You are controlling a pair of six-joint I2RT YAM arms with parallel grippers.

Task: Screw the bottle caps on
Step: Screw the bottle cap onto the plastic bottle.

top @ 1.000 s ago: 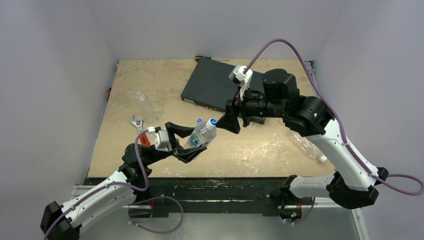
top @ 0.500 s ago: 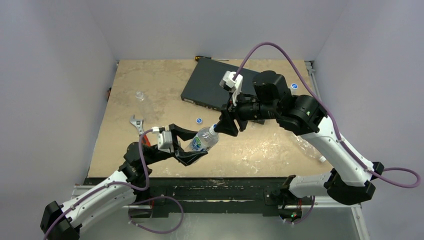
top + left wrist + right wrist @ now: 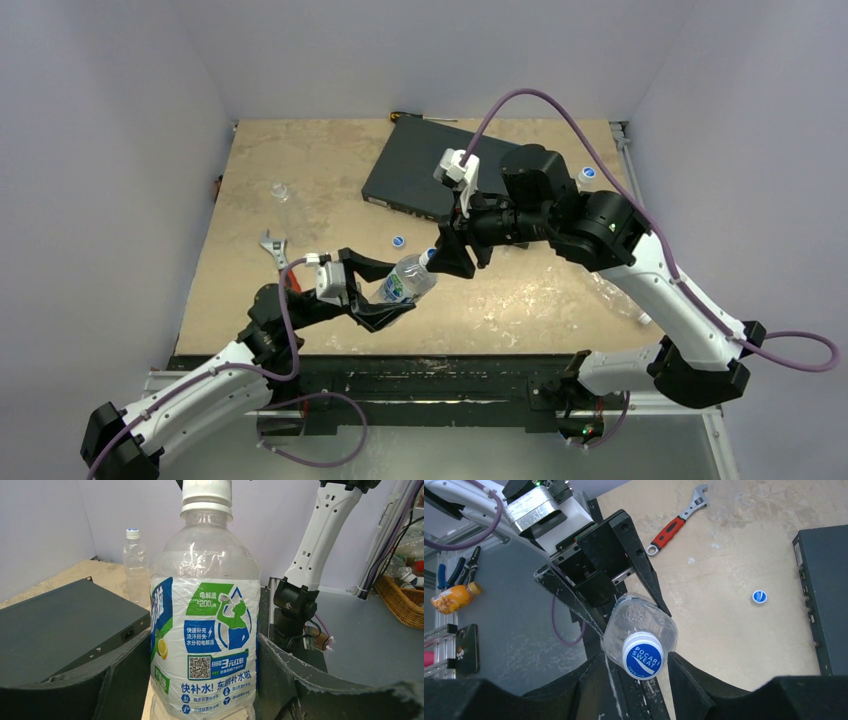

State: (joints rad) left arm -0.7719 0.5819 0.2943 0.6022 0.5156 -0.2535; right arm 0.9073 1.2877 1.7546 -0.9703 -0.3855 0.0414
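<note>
A clear bottle [image 3: 405, 277] with a blue-white-green label [image 3: 205, 630] is held by its body, neck pointing up and to the right, with my left gripper [image 3: 395, 288] shut on it above the table's front. A blue and white bottle cap [image 3: 643, 656] sits on its neck. My right gripper [image 3: 432, 258] has come in from the right, and its jaws are closed in around that cap [image 3: 206, 492]. In the right wrist view the dark fingertips [image 3: 676, 667] flank the cap closely. One loose bottle cap [image 3: 398, 240] lies on the table just behind the held bottle.
The flat black box [image 3: 430, 175] lies at the back centre, with a screwdriver [image 3: 410, 117] behind it. A red-handled wrench [image 3: 272, 245] lies left. A capped bottle [image 3: 134, 565] stands at the back right, a clear one [image 3: 280, 190] at the back left, and crumpled ones [image 3: 615, 290] at the right.
My right gripper moved left and down onto the cap of the held bottle, and its jaws narrowed round it. The left arm tilted the bottle slightly; the loose cap is now uncovered.
</note>
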